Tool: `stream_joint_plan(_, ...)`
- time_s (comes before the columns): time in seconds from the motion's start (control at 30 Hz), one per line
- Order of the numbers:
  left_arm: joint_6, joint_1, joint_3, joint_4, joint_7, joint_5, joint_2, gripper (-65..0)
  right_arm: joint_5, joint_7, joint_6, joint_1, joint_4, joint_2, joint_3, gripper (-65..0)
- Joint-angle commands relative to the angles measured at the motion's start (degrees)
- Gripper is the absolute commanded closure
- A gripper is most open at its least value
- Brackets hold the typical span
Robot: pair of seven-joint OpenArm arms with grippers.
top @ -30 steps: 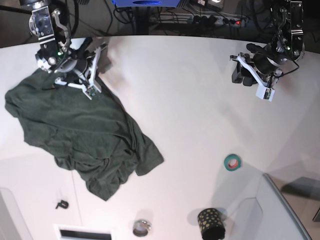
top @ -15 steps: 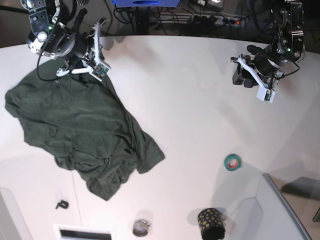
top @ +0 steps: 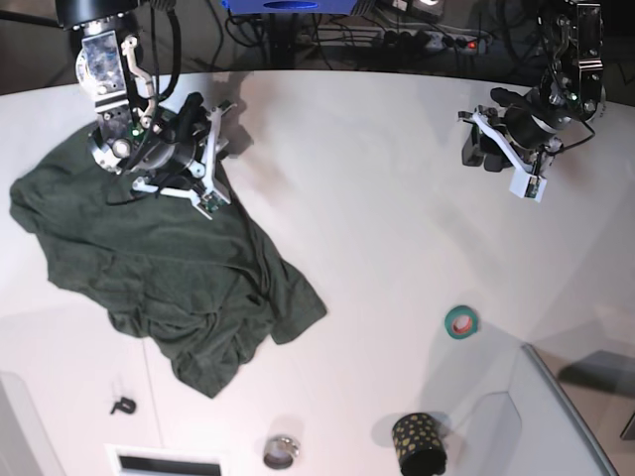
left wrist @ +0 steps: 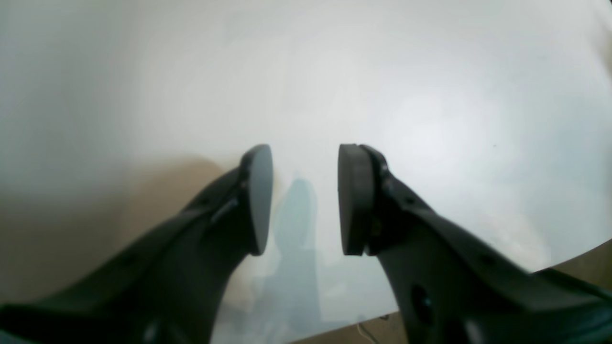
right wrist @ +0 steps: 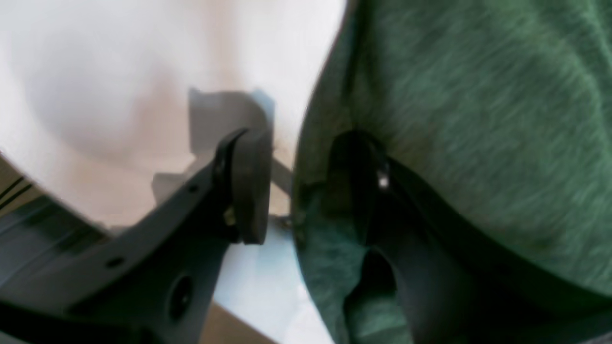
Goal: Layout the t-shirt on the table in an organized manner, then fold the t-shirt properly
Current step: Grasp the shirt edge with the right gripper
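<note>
T-shirt: the t-shirt (top: 164,278) lay rumpled and unfolded on the base view's left half of the table (top: 377,258), a dark green heap running from the far-left edge down toward the near middle, with a loose corner pointing toward the front.
T-shirt's top edge: it reached up under the right gripper (top: 203,129), which hung over the garment's far corner.
Right gripper: its jaws stood apart in the right wrist view (right wrist: 299,186); one finger (right wrist: 248,186) was over bare tabletop, the other was against or sunk into the green cloth (right wrist: 478,119). The fabric's edge ran through the gap between them. The cloth was not pinched.
Left gripper: the left gripper (top: 496,144) was well apart from the shirt, on the far right of the base view, above bare table. In its wrist view (left wrist: 305,198) the pads (left wrist: 356,198) were spread with nothing between them, only white surface below.
Other things: a teal tape roll (top: 460,321) lay on the right, well clear of the shirt; a black dotted cup (top: 419,443) and a small metal ring (top: 281,452) sat near the front edge; a small dark clip (top: 123,405) lay just in front of the shirt's lower hem.
</note>
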Motion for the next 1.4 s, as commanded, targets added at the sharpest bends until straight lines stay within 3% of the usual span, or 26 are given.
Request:
stream_joint_plan(0.0,-0.3,-0.1,-0.4,0.8,-1.1,-0.6,-0.7,-22.4,0.6,0.7,0.1,0.8,-0.3,-0.1,0.2,-24.3)
stream_joint_plan(0.23,-0.3,-0.1,-0.4,0.8,-1.1,-0.6,-0.7,-22.4,0.6,1.3,0.0,0.1,0.5,-0.1,0.3,-25.2)
stream_joint_plan(0.43,-0.3,-0.1,-0.4,0.8,-1.1,-0.6,-0.7,-22.4,0.6,1.6,0.0,1.3,-3.2,-0.1,0.1,-34.5)
stream_joint_plan(0.53,-0.3,-0.1,-0.4,0.8,-1.1,-0.6,-0.7,-22.4,0.6,3.6,0.0,2.1,-6.2,-0.1,-0.1,-29.4)
stream_joint_plan(0.73,-0.3,-0.1,-0.4,0.8,-1.1,-0.6,-0.7,-22.4,0.7,3.8,0.1,0.4,-6.6,-0.2,-0.2,0.0)
stream_joint_plan(0.97,-0.3,-0.2,-0.4,0.8,-1.1,-0.5,-0.7,-22.4,0.7,3.8,0.5,-7.6,5.7,0.4,-2.2,-0.6)
stream_joint_plan(1.13,-0.3,-0.5,-0.4,0.8,-1.1,-0.5,-0.7,-22.4,0.7,0.8,0.5,-11.5,14.5,4.3,-8.3,-0.6)
stream_joint_plan(1.3,-0.3,-0.5,-0.4,0.8,-1.1,-0.5,-0.8,-22.4,0.7,0.6,0.5,-11.1,12.2,5.0,-9.2,-1.1)
stream_joint_plan(1.37,-0.3,-0.4,-0.4,0.8,-1.1,-0.5,-0.8,-22.4,0.8,-0.1,0.4,-9.8,10.6,4.8,-9.1,-4.2)
